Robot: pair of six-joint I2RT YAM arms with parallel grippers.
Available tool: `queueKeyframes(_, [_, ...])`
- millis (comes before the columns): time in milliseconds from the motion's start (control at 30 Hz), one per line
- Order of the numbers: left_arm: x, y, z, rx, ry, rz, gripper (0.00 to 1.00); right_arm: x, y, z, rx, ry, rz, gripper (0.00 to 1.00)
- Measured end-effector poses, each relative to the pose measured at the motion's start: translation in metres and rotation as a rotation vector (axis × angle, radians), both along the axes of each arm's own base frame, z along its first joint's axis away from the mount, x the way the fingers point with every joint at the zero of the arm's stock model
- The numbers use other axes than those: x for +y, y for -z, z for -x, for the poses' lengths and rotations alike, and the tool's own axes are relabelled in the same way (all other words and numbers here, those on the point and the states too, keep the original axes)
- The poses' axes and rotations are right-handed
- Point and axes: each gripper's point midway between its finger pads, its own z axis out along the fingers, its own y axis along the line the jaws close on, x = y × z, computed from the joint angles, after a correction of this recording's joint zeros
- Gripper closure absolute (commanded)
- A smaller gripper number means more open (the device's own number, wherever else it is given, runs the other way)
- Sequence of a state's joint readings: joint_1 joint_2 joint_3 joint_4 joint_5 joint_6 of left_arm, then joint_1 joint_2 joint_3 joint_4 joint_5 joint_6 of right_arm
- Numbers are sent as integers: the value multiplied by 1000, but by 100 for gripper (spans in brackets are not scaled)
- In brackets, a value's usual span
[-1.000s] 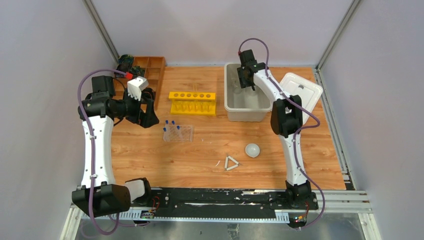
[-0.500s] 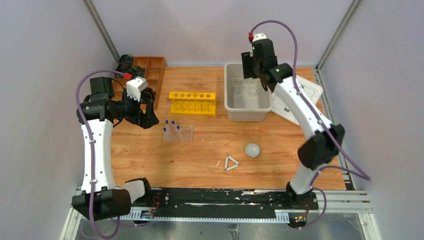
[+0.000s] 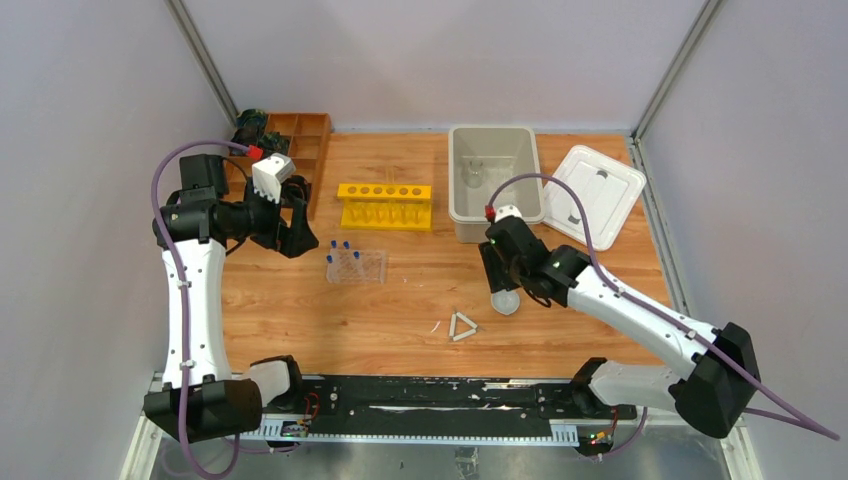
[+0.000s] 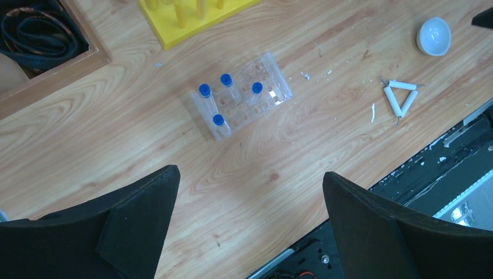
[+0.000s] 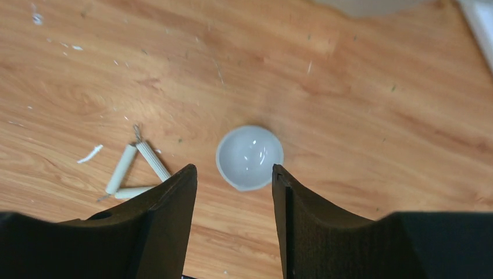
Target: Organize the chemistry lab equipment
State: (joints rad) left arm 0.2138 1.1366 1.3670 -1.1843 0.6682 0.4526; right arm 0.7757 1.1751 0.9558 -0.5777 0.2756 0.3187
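Wooden table (image 3: 400,340): carries everything; its smooth top would let small pieces skid if nudged.
Grey bin (image 3: 495,232): far side, right of the middle, with its lid off. Some clear glassware (image 3: 475,175) sits inside, so the loose pieces probably belong here.
Left gripper (image 4: 250,186): jaws spread wide and empty, hanging high to the left of the clear rack.
Right gripper (image 5: 232,174): jaws partly apart, holding nothing, poised above the white dish with a finger towards each side of its near rim.
Clear rack (image 4: 241,96): flat on the table, left of the middle, with four blue-capped tubes upright in it. Its long axis runs roughly left to right in the overhead view.
White dish (image 5: 250,157): on bare table right of the middle.
- Risk: the jaws look barely wider than the dish. A finger could land on the rim and tip it, or the curved wall could slip out of the pinch.
- Facing: round, so it has no long axis; the hollow appears to face up.
White triangle (image 5: 152,161): lies flat near the dish, not touching it; the finger nearest it might catch it.
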Motion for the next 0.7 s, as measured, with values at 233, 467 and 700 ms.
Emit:
queueKeyframes(233, [0,0,0,0,0,3,0,-10,44,23,116,42,15,50])
queueKeyframes(467, [-1,-2,2,-9,-1,2,0,4,68,23,187,26,10,52])
queueKeyframes(700, [-1,-3,2,-12,-1,1,0,4,102,30,243,26,47,62])
